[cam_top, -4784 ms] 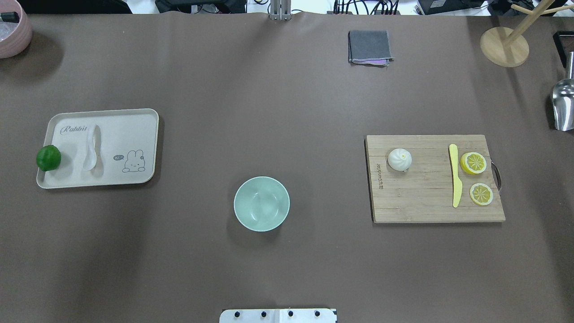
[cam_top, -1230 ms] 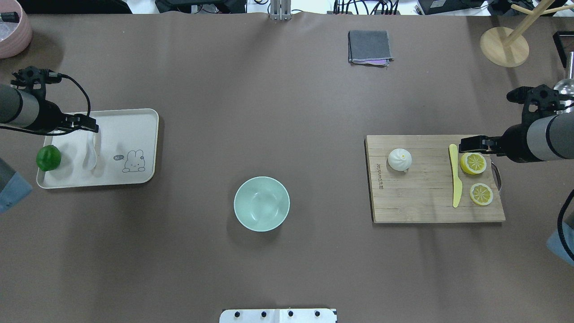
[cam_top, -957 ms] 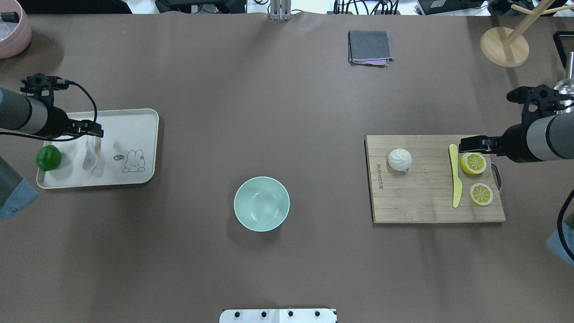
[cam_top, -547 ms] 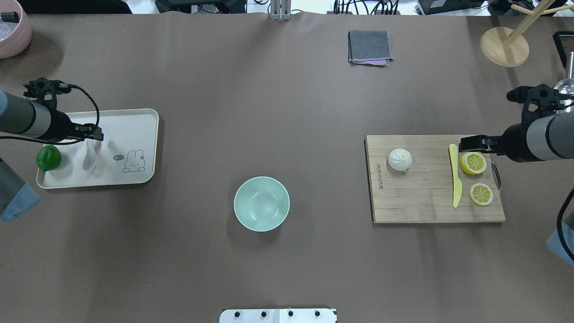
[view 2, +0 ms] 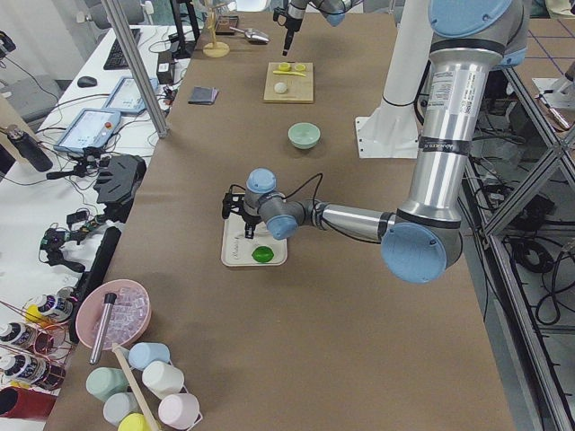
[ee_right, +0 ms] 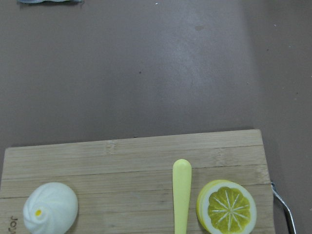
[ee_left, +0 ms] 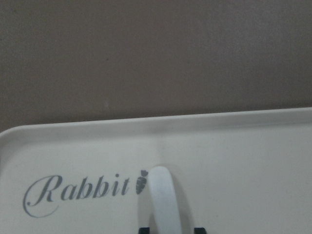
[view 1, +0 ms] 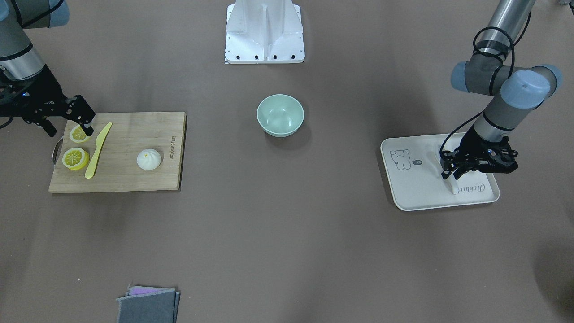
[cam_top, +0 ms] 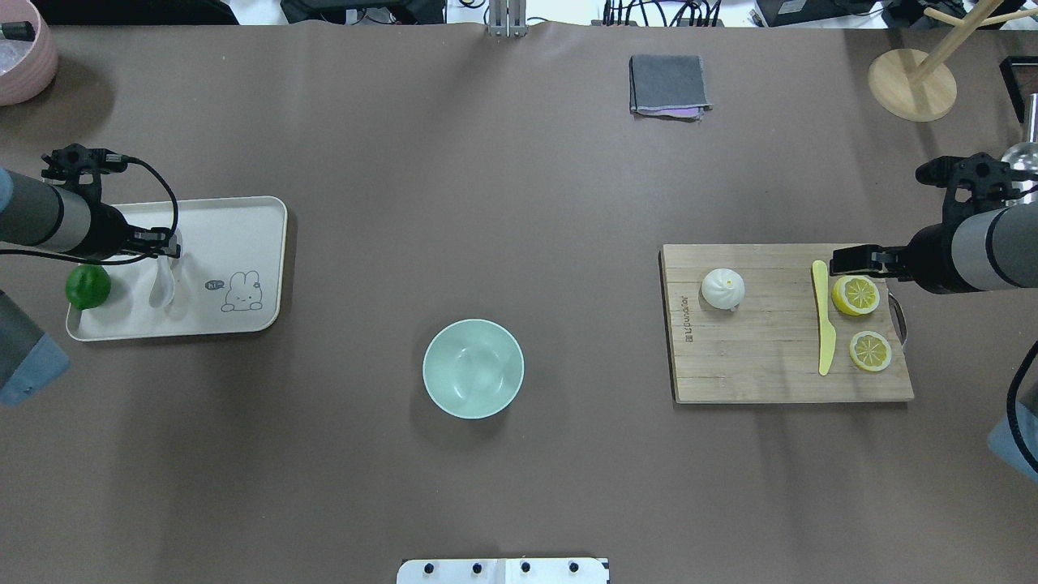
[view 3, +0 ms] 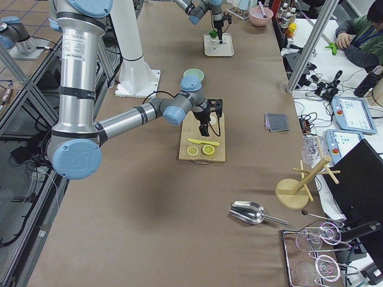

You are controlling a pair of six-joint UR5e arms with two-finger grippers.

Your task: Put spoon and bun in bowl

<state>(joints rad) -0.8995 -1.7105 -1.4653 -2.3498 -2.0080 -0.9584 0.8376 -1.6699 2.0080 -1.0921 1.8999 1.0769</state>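
Note:
The white spoon (cam_top: 162, 288) lies in the rabbit tray (cam_top: 243, 227). Its handle tip shows in the left wrist view (ee_left: 163, 200), with a dark fingertip low on each side. My left gripper (cam_top: 166, 241) (view 1: 450, 172) is closing and straddles that handle. The white bun (cam_top: 722, 289) (ee_right: 50, 207) sits on the wooden cutting board (cam_top: 770, 365). My right gripper (cam_top: 859, 259) (view 1: 69, 128) is open and empty above the board's far right part, near the yellow knife's handle, well right of the bun. The mint-green bowl (cam_top: 473, 369) (view 1: 280, 114) stands empty at the table's middle.
A yellow knife (cam_top: 824, 324) and two lemon slices (cam_top: 855, 294) lie on the board. A green lime (cam_top: 87, 285) sits at the tray's left end. A folded grey cloth (cam_top: 668, 85), a wooden stand (cam_top: 912, 83) and a pink bowl (cam_top: 20, 57) are at the far edge.
Both arms came into view. Over the last second the left gripper moved toward me along the spoon's handle and lower. The right gripper moved in over the board, then held still.

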